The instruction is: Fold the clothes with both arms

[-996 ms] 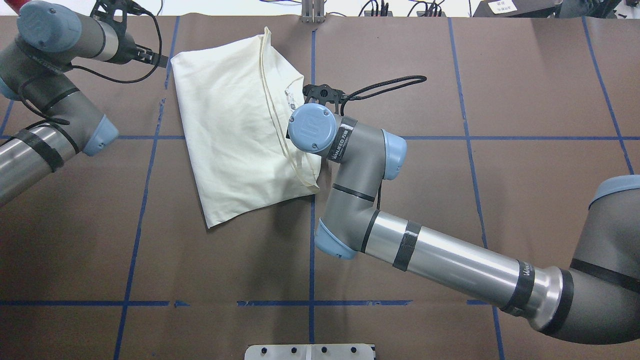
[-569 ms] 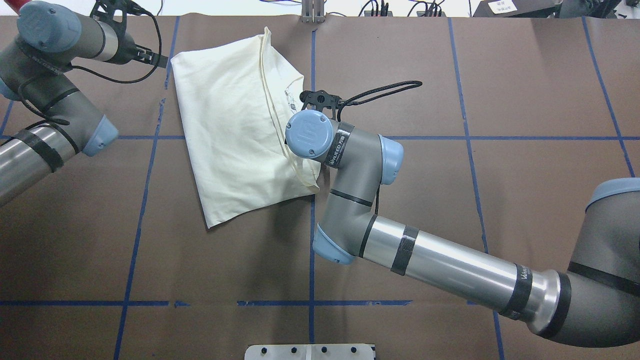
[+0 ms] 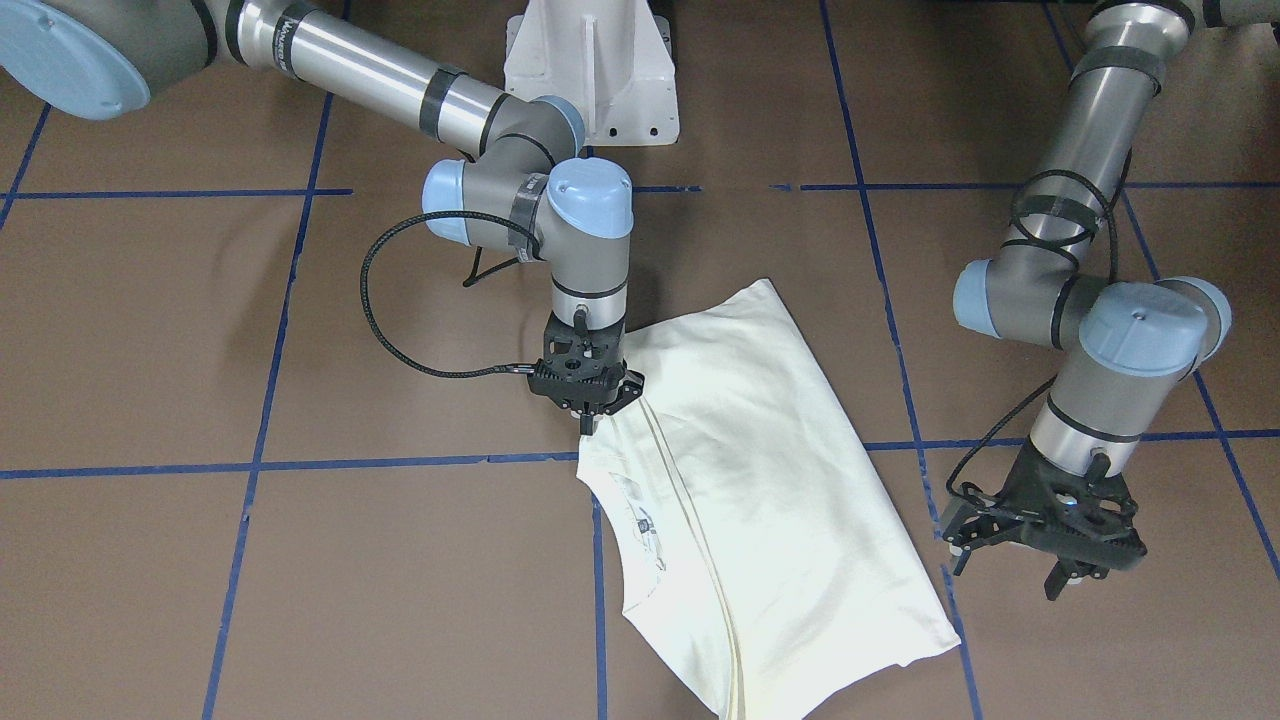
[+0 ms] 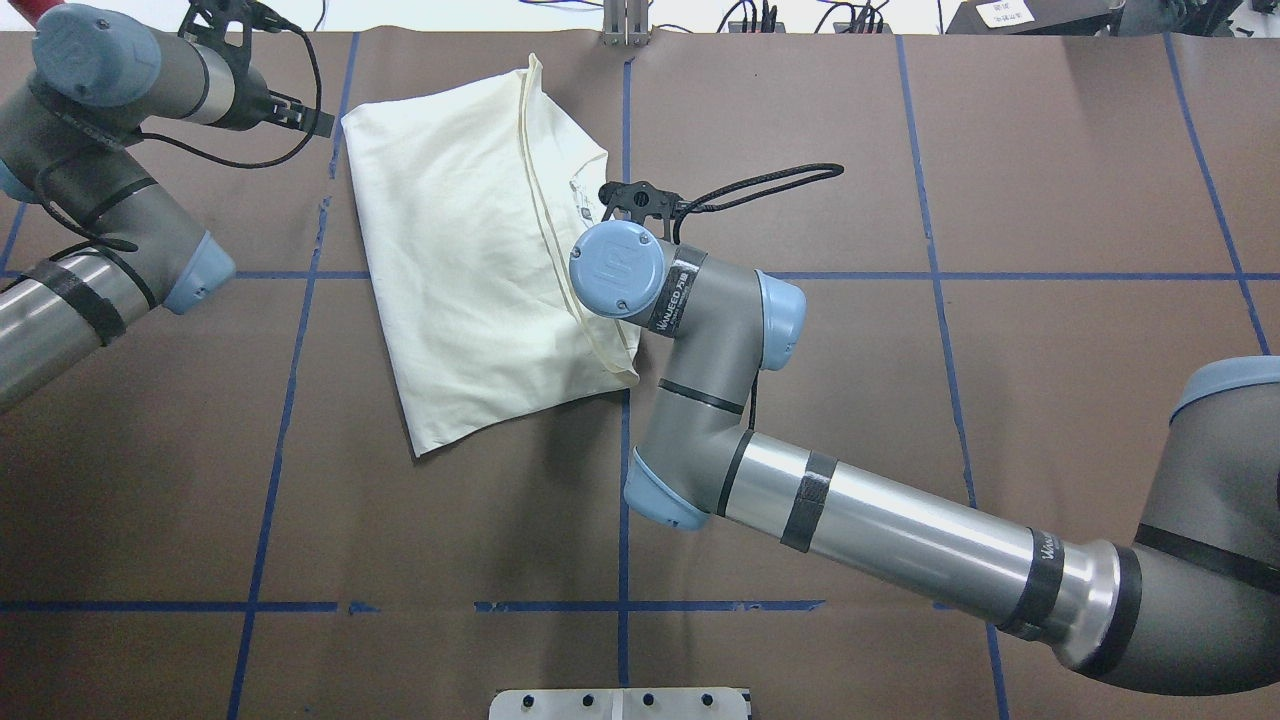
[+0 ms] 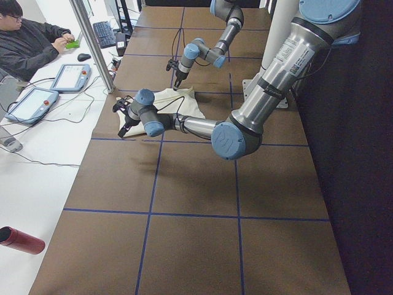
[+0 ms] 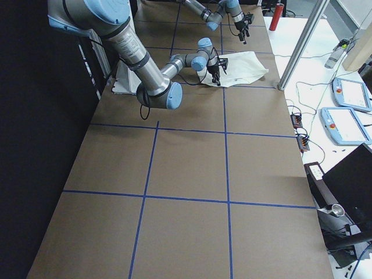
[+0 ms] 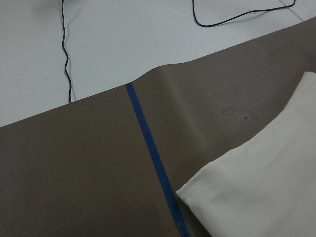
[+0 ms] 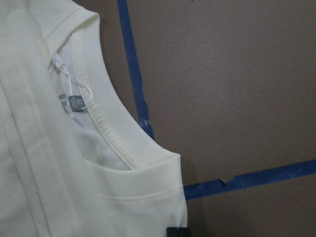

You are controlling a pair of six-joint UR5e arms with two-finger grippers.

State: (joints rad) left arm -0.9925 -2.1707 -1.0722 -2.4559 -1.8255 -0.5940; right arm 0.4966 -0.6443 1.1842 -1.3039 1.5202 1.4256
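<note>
The right fingers (image 3: 589, 420) are pressed together, pinching the edge of the cream-white T-shirt (image 3: 780, 480) at the shoulder, just beside the collar (image 8: 113, 143). In the right wrist view we see only a dark tip at the bottom of the frame, against that same fabric edge. The right arm (image 4: 880, 520) reaches in from the overhead view's right, its wrist pointing straight down over this spot.

The left fingers (image 3: 1020, 545) are spread and hold nothing. They hang near another corner of the shirt, apart from the cloth, and the left wrist view looks down on that corner (image 7: 256, 192) lying beside a strip of blue tape (image 7: 148, 143). The left arm (image 4: 90, 250) comes in bent at the overhead view's left edge.

The shirt lies flat on the brown counter (image 4: 900, 400), folded, with a plain side up and a long hem running down its length. It sits aslant to the tape grid, in the far half of the counter and left of the middle line in the overhead view. Inside the neck opening we can make out a small grey label (image 8: 74, 101) on a white thread.

Behind the arms stands a white pedestal (image 3: 590, 60). Beyond the counter's far edge a seated person (image 5: 31, 43) is at a white desk with two handheld control panels (image 5: 67, 77)
</note>
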